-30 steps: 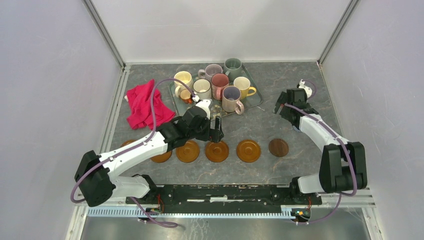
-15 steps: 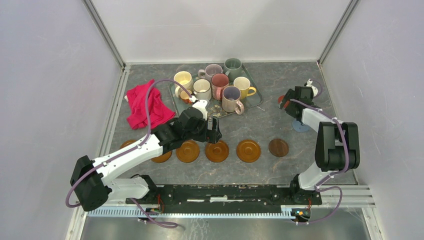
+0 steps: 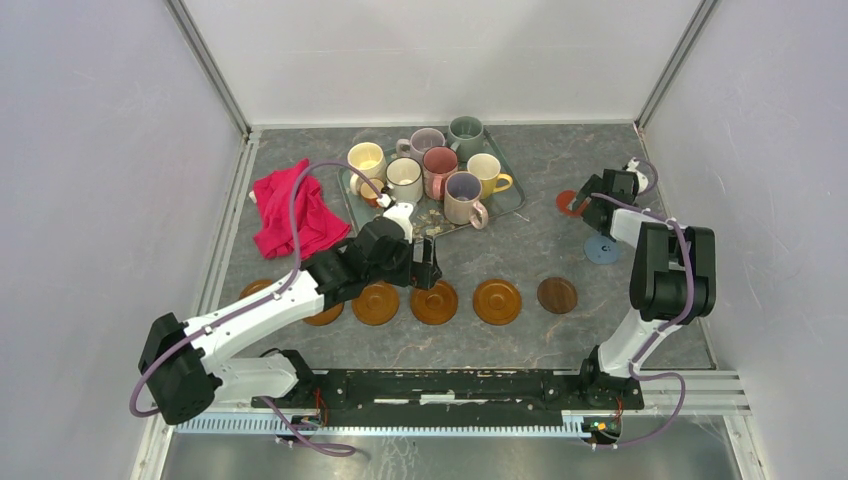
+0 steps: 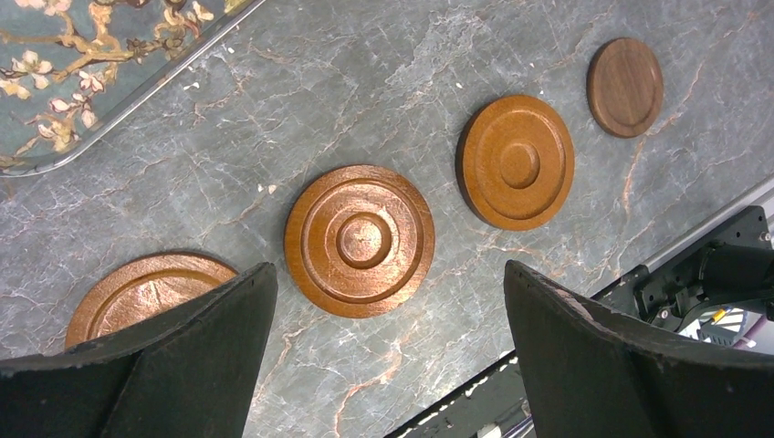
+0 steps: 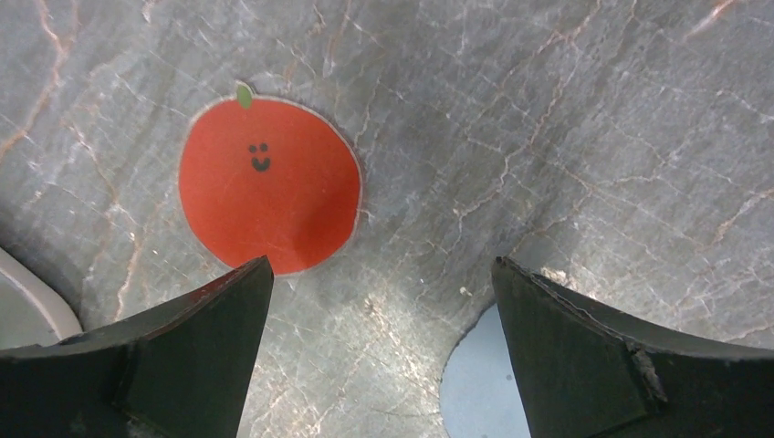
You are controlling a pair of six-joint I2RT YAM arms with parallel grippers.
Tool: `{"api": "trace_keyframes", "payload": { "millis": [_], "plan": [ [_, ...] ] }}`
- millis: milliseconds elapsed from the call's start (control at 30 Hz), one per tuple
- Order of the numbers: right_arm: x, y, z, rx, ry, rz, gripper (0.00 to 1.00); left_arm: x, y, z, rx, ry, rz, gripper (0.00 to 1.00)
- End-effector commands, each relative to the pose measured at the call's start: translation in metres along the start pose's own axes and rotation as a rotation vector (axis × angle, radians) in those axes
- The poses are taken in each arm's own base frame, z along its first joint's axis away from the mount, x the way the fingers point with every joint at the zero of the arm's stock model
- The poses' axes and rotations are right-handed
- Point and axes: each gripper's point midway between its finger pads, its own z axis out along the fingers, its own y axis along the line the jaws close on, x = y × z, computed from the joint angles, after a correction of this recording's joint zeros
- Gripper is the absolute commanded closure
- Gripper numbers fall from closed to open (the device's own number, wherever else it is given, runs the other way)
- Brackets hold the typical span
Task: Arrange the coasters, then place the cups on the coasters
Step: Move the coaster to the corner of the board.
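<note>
l arm runs from its near-left base diagonally to mid table, wrist pitched down. the left gripper (image 4: 385,274) has its jaws wide apart w/ nothing in them and hangs over the near row of coasters, w/ one orange-brown coaster (image 4: 360,240) framed btwn its fingers. r arm is folded tight, elbow high, forearm reaching to the far right. the right gripper (image 5: 381,266) is also spread wide and empty, pointing down at bare table (image 5: 566,137) btwn the red coaster (image 5: 268,185) (smiley face, green leaf) and the grey-blue coaster (image 5: 484,388), gripping neither. coasters: 8 total. 5 are orange-brown in the near row, the 2 leftmost partly under the l arm. 1 dark brown coaster (image 3: 557,295) sits at the row's right end. the red and grey-blue ones lie apart from the row, on the right. mugs: 8, all upright and bunched on the floral tray (image 4: 55,91) at far centre, none on a coaster: cream mug (image 3: 366,157), white mug (image 3: 404,176), pale mauve mug (image 3: 427,143), grey-green mug (image 3: 465,131), pink mug (image 3: 439,164), yellow mug (image 3: 485,170), lilac mug (image 3: 462,195), small orange-brown mug. 1 red cloth (image 3: 285,210) lies left of the tray.
</note>
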Motion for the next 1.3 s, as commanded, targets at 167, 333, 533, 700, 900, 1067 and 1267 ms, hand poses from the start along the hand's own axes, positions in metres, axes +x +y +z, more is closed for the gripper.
{"api": "trace_keyframes", "payload": {
  "millis": [167, 333, 533, 700, 900, 1067, 1267],
  "plan": [
    [0.027, -0.019, -0.011, 0.071, 0.098, -0.014, 0.02, -0.002, 0.004, -0.011, 0.007, -0.041, 0.009, 0.0],
    [0.052, -0.034, -0.025, 0.086, 0.134, -0.004, 0.02, -0.001, 0.006, -0.013, 0.006, -0.046, 0.008, 0.0],
    [0.074, -0.047, -0.041, 0.089, 0.155, -0.001, 0.02, 0.001, 0.007, -0.01, 0.004, -0.041, 0.021, 0.0],
    [0.083, -0.062, -0.055, 0.124, 0.148, -0.019, 0.02, 0.002, 0.007, -0.009, 0.006, -0.042, 0.022, 0.0],
    [0.077, -0.049, -0.065, 0.041, 0.129, -0.035, 0.02, 0.004, 0.01, -0.008, -0.002, -0.037, 0.031, 0.0],
    [0.058, -0.021, -0.063, -0.025, 0.101, -0.079, 0.02, 0.003, 0.008, -0.005, 0.002, -0.035, 0.033, 0.0],
    [0.067, 0.016, -0.063, -0.096, 0.128, -0.128, 0.02, 0.002, 0.007, -0.005, 0.002, -0.038, 0.03, 0.0]
  ]
}}
